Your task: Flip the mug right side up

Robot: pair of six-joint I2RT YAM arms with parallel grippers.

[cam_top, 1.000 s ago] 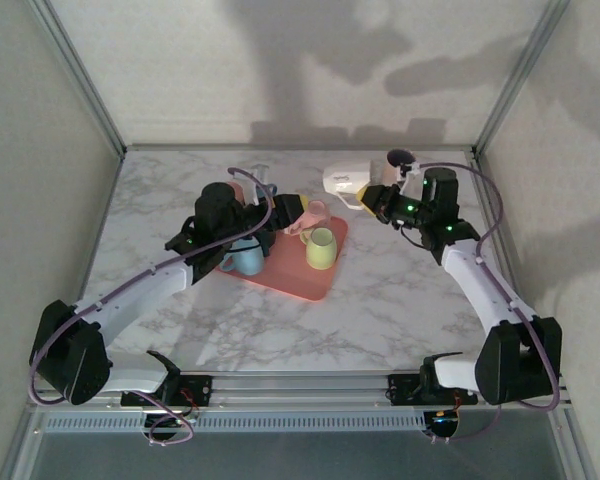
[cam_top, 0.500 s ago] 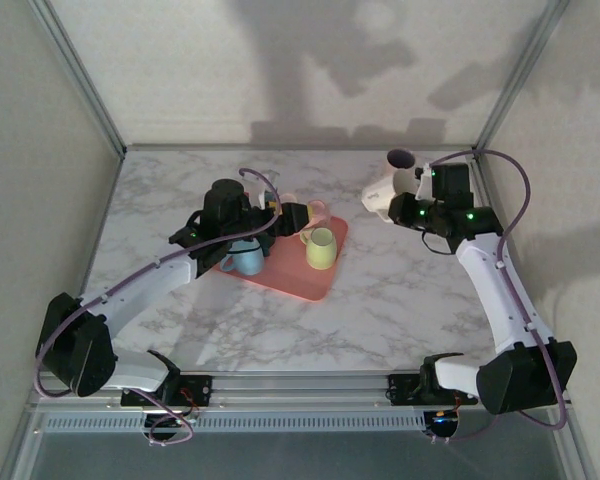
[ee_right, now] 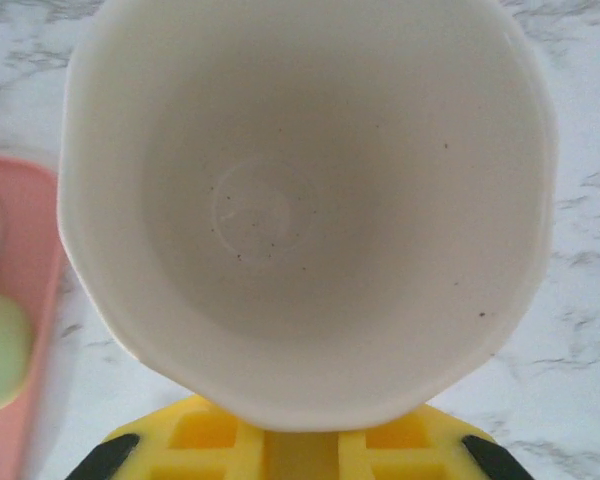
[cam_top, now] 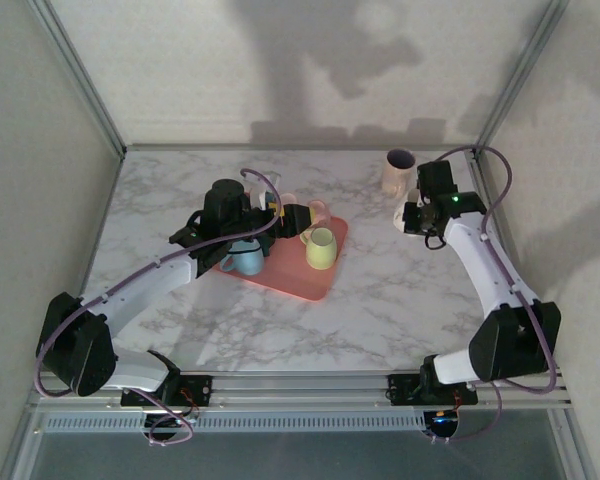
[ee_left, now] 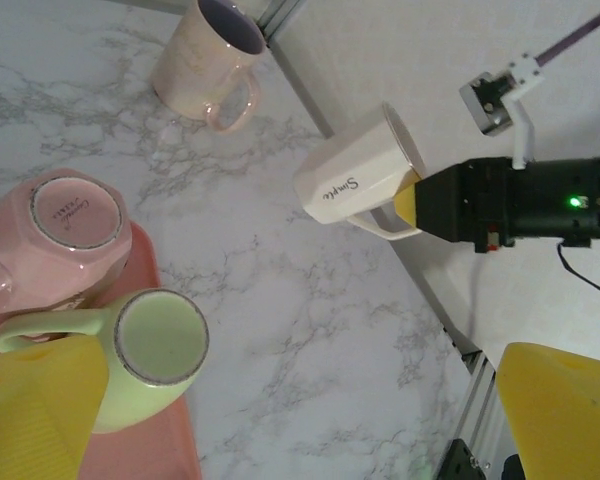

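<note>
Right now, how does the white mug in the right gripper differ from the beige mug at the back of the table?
The white mug hangs somewhat tilted in the air, clamped at its rim by the right gripper; the beige mug stands upright, untouched. The white mug has faceted sides, dark lettering and a white inside; the beige mug is smooth-sided with a dark inside. Both have one handle.

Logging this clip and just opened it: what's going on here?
The right gripper is clamped on the white mug near its rim. The mug appears to be held above the table, mouth facing the wrist camera, and is not yet set down. The left gripper hovers open over the pink tray.
</note>
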